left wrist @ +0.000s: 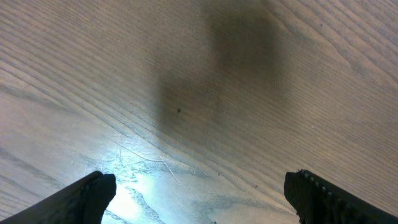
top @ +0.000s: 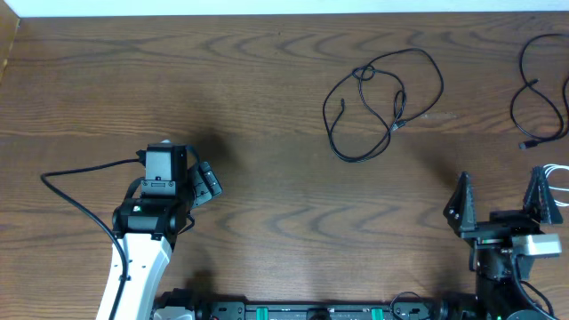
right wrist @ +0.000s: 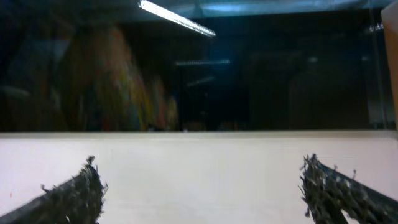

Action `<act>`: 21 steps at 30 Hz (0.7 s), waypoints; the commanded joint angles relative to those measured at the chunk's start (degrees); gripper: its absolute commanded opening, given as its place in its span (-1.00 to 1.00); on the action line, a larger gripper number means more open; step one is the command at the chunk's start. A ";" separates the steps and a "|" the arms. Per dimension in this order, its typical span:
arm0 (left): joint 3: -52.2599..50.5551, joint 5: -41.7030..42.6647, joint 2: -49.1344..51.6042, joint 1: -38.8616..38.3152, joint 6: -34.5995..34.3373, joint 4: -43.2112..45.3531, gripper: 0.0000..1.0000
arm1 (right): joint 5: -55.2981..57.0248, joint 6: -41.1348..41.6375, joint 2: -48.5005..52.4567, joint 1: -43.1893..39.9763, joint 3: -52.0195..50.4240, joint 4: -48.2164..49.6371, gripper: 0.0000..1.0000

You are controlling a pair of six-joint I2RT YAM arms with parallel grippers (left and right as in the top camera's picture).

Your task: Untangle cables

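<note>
A thin black cable (top: 384, 100) lies in loose loops on the wooden table, right of centre toward the far side. Another black cable (top: 532, 98) curls at the far right edge. Just below it, a bit of the white cable (top: 559, 174) shows at the right edge, close to my right gripper. My left gripper (top: 203, 182) hangs open over bare wood at the left, far from the loose cables. Its fingers (left wrist: 93, 196) stand wide apart with nothing between them. My right gripper (top: 500, 203) is open at the near right, and its fingertips (right wrist: 78, 193) frame only a pale surface.
The wooden table (top: 267, 107) spans the whole overhead view, with a white strip along its far edge. The left arm's own thick black wire (top: 84, 178) loops out to its left. The arm bases sit along the near edge.
</note>
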 commanded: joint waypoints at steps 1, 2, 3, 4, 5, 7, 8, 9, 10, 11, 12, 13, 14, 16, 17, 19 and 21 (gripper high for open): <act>0.33 -0.55 0.17 0.31 0.28 -0.04 0.87 | 1.38 0.02 -0.31 0.81 -2.54 3.80 0.99; 0.33 -0.55 0.17 0.31 0.28 -0.04 0.87 | 1.99 0.02 -0.31 0.81 -3.21 4.96 0.99; 0.33 -0.55 0.17 0.31 0.28 -0.04 0.87 | 2.19 0.02 -0.31 0.81 -3.76 5.77 0.99; 0.33 -0.55 0.17 0.31 0.28 -0.04 0.87 | 2.19 0.02 -0.31 0.81 -4.33 6.56 0.99; 0.33 -0.55 0.17 0.31 0.28 -0.07 0.87 | 2.21 0.02 -0.31 0.81 -4.79 7.19 0.98; 0.33 -0.55 0.17 0.31 0.28 -0.04 0.87 | 2.40 0.02 -0.31 0.81 -5.09 7.52 0.99; 0.33 -0.55 0.17 0.31 0.28 -0.04 0.87 | 2.84 0.02 -0.31 0.81 -5.09 7.69 0.99; 0.33 -0.55 0.17 0.31 0.28 -0.04 0.87 | 3.43 0.00 -0.31 0.81 -5.09 7.80 0.98; 0.33 -0.55 0.17 0.31 0.28 -0.04 0.87 | 4.20 0.02 -0.31 0.81 -5.09 7.76 0.98; 0.33 -0.55 0.17 0.31 0.28 -0.04 0.87 | 5.25 0.02 -0.31 0.81 -5.09 7.61 0.99; 0.33 -0.55 0.17 0.31 0.28 -0.04 0.87 | 6.40 0.02 -0.31 0.81 -5.09 7.19 0.98; 0.33 -0.55 0.17 0.31 0.28 -0.04 0.87 | 7.26 0.02 -0.31 0.81 -5.09 6.88 0.99; 0.33 -0.55 0.17 0.31 0.28 -0.04 0.87 | 8.37 0.02 -0.31 0.81 -5.09 6.56 0.99; 0.33 -0.55 0.17 0.31 0.28 -0.04 0.87 | 10.36 0.02 -0.31 0.81 -5.09 6.38 0.98; 0.33 -0.55 0.17 0.31 0.28 -0.04 0.87 | 10.34 0.02 -0.31 0.81 -5.09 6.14 0.99; 0.33 -0.55 0.17 0.31 0.28 -0.04 0.87 | 10.32 0.04 -0.31 0.81 -5.09 4.90 0.99; 0.33 -0.55 0.17 0.31 0.28 -0.04 0.87 | 10.32 0.04 -0.31 0.81 -5.09 2.69 0.99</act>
